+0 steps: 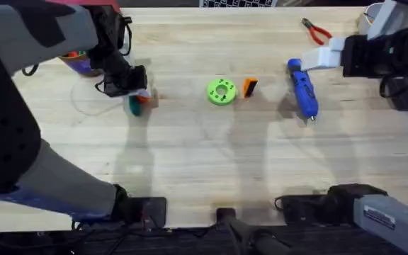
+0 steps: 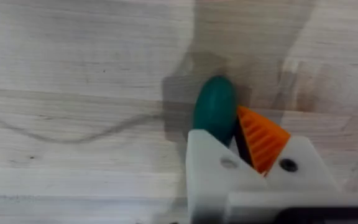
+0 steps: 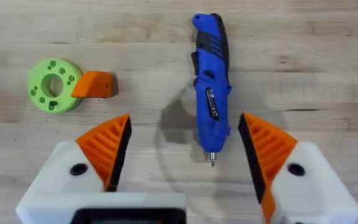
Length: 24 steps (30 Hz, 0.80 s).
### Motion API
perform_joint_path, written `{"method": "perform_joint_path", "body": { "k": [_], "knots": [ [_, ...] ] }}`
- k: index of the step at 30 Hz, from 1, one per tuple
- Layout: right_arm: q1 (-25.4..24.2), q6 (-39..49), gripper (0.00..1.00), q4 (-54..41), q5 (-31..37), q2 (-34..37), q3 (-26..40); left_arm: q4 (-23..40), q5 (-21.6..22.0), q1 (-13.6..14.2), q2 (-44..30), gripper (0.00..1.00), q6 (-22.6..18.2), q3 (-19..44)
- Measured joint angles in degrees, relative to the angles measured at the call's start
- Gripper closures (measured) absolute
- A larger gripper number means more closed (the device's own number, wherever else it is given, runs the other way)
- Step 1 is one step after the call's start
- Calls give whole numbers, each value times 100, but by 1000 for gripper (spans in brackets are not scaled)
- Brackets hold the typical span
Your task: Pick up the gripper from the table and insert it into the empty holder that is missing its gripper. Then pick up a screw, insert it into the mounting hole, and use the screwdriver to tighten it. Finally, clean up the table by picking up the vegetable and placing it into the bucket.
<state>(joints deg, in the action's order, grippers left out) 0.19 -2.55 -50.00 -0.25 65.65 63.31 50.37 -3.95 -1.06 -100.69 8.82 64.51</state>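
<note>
My left gripper [image 1: 137, 97] is shut on the dark green vegetable [image 1: 134, 103], low over the table at the left. In the left wrist view the vegetable [image 2: 214, 109] sits between a bare white holder block [image 2: 211, 165] and the one orange tip [image 2: 261, 138]. The loose orange gripper [image 1: 249, 86] lies beside a lime-green ring [image 1: 222, 91] at mid-table. Right of them lies the blue screwdriver [image 1: 303, 86]. My right gripper [image 3: 185, 140] is open above the screwdriver [image 3: 211, 87], touching nothing. The bucket [image 1: 78, 64] peeks out from behind the left arm.
Red-handled pliers [image 1: 316, 30] lie at the back right. The lime-green ring [image 3: 53, 84] and the loose orange gripper [image 3: 94, 85] show to one side in the right wrist view. The thin shadow of the arm's cable curls on the wood near the left gripper [image 2: 229, 127].
</note>
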Motion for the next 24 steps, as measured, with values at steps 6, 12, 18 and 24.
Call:
{"method": "perform_joint_path", "body": {
  "k": [6, 12, 18, 24],
  "knots": [
    [0, 0, 8, 0, 0, 0, 0, 15, 72, 0, 506, 988, -2, 0],
    [0, 0, 8, 2, 0, 0, 0, 360, 74, 0, 1747, 988, -2, 0],
    [0, 0, 8, 0, 0, 0, 0, 734, 74, 0, 2763, 988, 0, 0],
    [0, 0, 9, 0, 0, 0, 0, 859, 74, 0, 3282, 988, -2, 0]
  ]
}}
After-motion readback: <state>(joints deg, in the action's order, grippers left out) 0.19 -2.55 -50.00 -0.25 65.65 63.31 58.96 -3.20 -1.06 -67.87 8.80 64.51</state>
